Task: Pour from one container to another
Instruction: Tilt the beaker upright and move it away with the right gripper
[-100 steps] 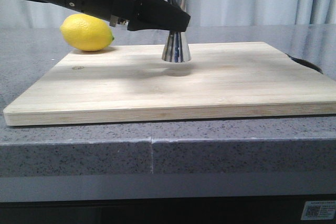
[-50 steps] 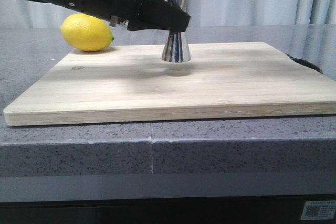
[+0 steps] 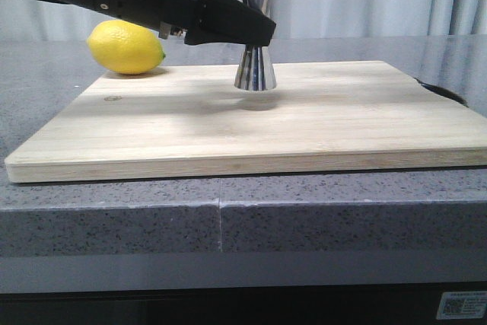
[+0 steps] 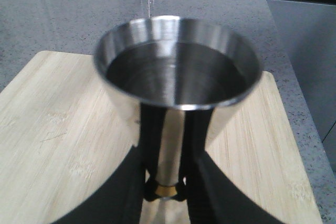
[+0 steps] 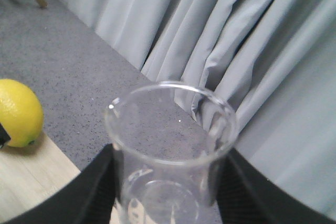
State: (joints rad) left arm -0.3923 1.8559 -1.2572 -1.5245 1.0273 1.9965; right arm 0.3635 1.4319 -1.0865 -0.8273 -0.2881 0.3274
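What can't be made out from here

The left gripper (image 3: 255, 32) covers the waist of the jigger (image 3: 255, 70) in the front view, and the cup above runs off the top edge. The right gripper (image 5: 168, 192) shows only as dark fingers (image 5: 89, 192) cut by the frame, with the beaker (image 5: 170, 150) base cut too. Whether the beaker holds liquid is unclear.

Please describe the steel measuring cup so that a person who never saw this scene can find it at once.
Look at the wooden cutting board on the grey counter; a lemon lies behind its far left corner. The jigger is in the air just above the board's far part, gripped by the left gripper: shiny steel, hourglass-shaped, with a gold waist band.
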